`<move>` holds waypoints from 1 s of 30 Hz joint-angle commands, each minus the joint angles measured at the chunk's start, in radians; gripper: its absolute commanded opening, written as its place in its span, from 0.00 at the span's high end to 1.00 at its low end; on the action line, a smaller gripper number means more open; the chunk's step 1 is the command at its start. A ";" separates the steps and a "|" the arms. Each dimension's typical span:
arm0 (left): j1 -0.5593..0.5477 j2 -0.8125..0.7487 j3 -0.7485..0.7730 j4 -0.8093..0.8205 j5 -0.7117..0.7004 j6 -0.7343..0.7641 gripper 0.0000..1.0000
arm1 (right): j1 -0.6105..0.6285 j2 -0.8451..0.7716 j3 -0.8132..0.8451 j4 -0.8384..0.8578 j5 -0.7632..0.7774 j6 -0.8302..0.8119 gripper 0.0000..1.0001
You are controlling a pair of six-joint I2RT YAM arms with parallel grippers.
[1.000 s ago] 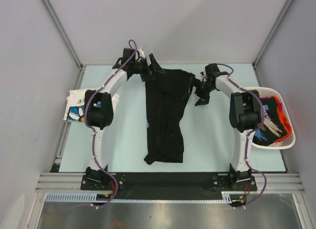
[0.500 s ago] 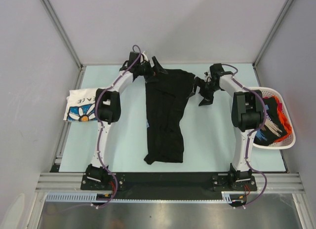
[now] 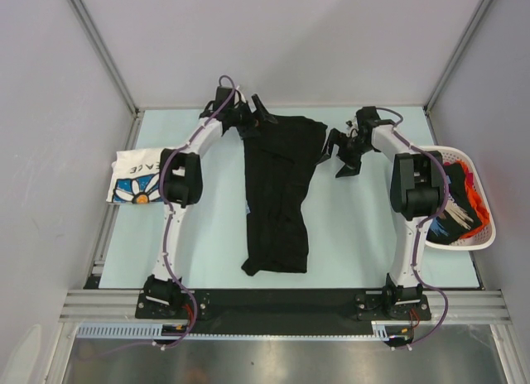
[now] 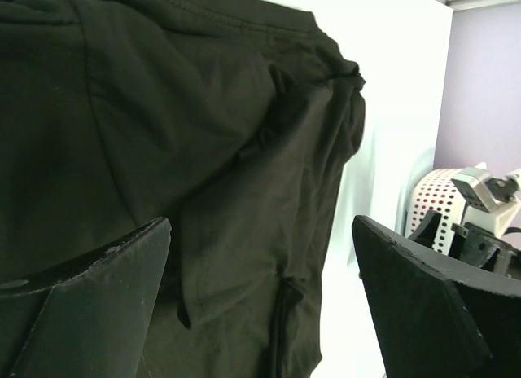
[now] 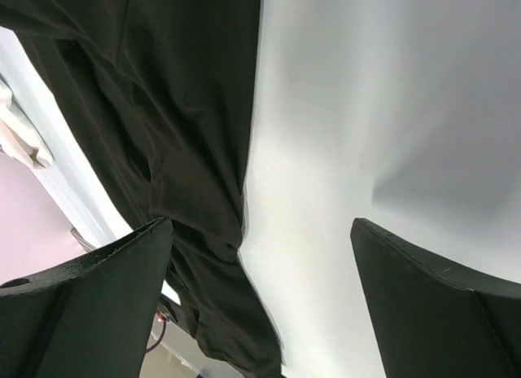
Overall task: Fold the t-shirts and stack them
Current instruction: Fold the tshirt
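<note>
The black tee [image 3: 277,194] is lying in a long strip down the middle of the counter [image 3: 356,227], only half folded. A white tee [image 3: 132,181] is sitting folded at the left edge. More tees [image 3: 458,208] are waiting in the basket [image 3: 490,235] at the right edge. Near the far edge, the left claw [image 3: 261,112] and right claw [image 3: 338,152] are hanging wide open, holding nothing.

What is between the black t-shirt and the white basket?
Top view: the right arm stands between the black t-shirt and the basket, the right gripper open near the shirt; the rest is bare table.
</note>
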 commanded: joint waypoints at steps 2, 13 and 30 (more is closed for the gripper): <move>-0.013 0.040 0.046 -0.037 -0.003 0.025 0.00 | -0.013 0.006 0.013 -0.014 -0.031 -0.020 0.03; -0.046 0.099 0.078 -0.034 0.117 0.006 0.94 | -0.042 0.012 0.013 -0.017 -0.049 -0.023 0.03; -0.074 -0.067 -0.034 -0.060 0.131 0.123 0.14 | -0.043 0.021 -0.007 -0.007 -0.065 -0.023 0.03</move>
